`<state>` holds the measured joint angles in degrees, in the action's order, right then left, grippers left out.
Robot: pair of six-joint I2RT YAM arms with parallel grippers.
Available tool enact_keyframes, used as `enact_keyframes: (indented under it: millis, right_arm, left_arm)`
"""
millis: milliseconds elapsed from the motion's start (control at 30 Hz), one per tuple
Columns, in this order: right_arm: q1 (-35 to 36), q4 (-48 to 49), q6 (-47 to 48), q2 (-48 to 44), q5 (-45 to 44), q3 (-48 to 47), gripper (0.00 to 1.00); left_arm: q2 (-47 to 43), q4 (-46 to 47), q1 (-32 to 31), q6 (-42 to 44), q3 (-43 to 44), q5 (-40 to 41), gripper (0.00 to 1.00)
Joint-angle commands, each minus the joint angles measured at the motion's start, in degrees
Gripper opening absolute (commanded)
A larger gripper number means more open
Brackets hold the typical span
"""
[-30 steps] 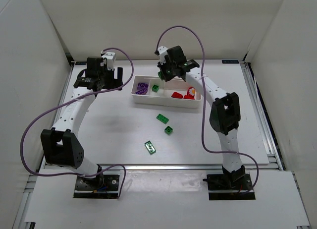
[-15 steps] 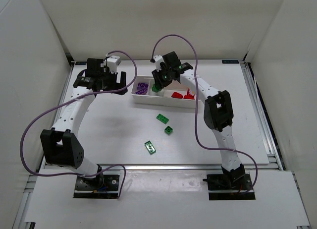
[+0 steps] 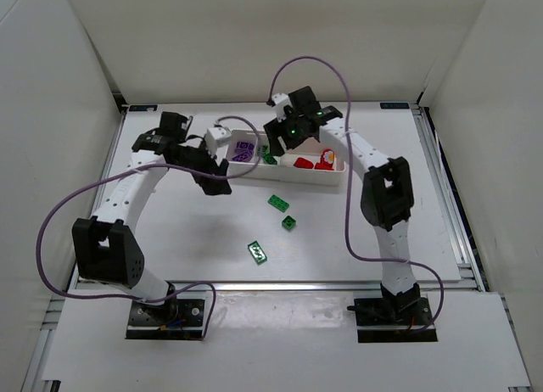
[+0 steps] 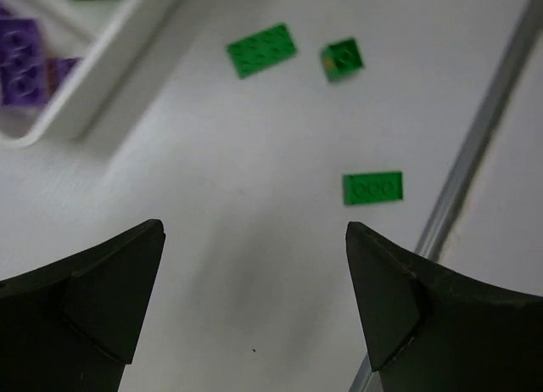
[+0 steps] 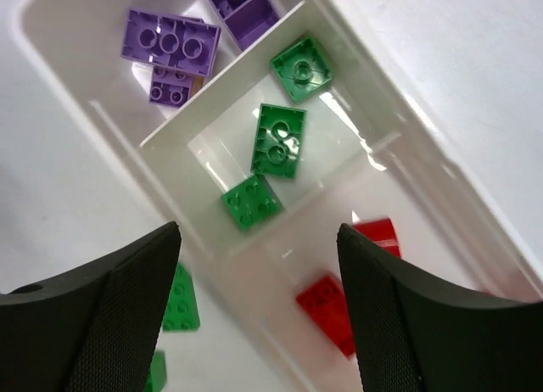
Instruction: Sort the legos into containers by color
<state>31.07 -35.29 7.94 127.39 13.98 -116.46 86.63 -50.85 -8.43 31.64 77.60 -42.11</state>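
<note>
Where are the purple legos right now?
In the top view, the purple legos lie in the left end compartment of the white tray, right beside the middle compartment holding green legos.

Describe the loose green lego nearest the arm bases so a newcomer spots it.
Start at the long white tray, then come toward the arm bases past two green bricks lying close together. The green lego lies alone beyond them, closest to the bases and leftmost of the three.
</note>
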Motion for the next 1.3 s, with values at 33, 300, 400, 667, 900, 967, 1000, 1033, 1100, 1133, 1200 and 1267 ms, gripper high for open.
enact_keyframes:
  millis: [33,300,400,667,900,967,1000,1033,1100,1133,1200,1267]
  right_arm:
    - [-4.26,1.28,1.02,-15.31,-0.44,4.48,0.78]
    - [-13.74,-2.94,6.29,-30.60,5.45,21.25,0.79]
    - [-16.56,-3.21,6.12,-33.78,5.88,24.43,0.79]
    - [-21.31,-4.88,6.56,-36.34,4.66,27.96,0.79]
    - [-22.72,-5.41,6.21,-35.99,4.83,27.34,0.79]
    - [-22.72,-5.40,5.94,-35.73,5.27,27.34,0.79]
    - [-22.89,-5.41,5.94,-35.64,5.36,27.26,0.79]
    - [-22.72,-5.41,5.77,-35.46,5.62,27.26,0.79]
    - [-22.72,-5.32,5.77,-35.37,5.71,27.17,0.79]
    - [-22.72,-5.40,5.77,-35.20,5.80,27.08,0.79]
    - [-22.81,-5.41,5.94,-35.11,5.89,26.99,0.78]
    - [-22.81,-5.58,6.03,-34.76,5.97,26.82,0.78]
  left_arm:
    - [1.86,-19.18,-5.72,30.00,2.46,-7.56,0.98]
    - [10.92,-21.66,-16.61,53.13,-0.52,-0.70,0.92]
    - [12.86,-21.57,-18.46,59.92,-0.61,-1.22,0.92]
    - [11.19,-14.12,-23.82,77.77,-8.69,-0.52,0.94]
    - [10.58,-9.89,-26.73,80.61,-14.49,0.01,0.92]
    - [10.84,-8.31,-27.52,80.07,-14.94,0.18,0.92]
    - [11.45,-8.13,-27.78,79.38,-14.94,0.18,0.92]
    - [11.63,-7.78,-28.31,79.28,-15.02,0.18,0.92]
    - [12.33,-6.90,-28.92,78.58,-15.55,0.53,0.91]
    - [12.60,-6.20,-29.45,78.49,-15.73,0.62,0.91]
    - [13.04,-5.67,-29.98,78.14,-15.90,0.80,0.91]
    - [14.00,-5.40,-30.42,77.35,-15.82,0.89,0.90]
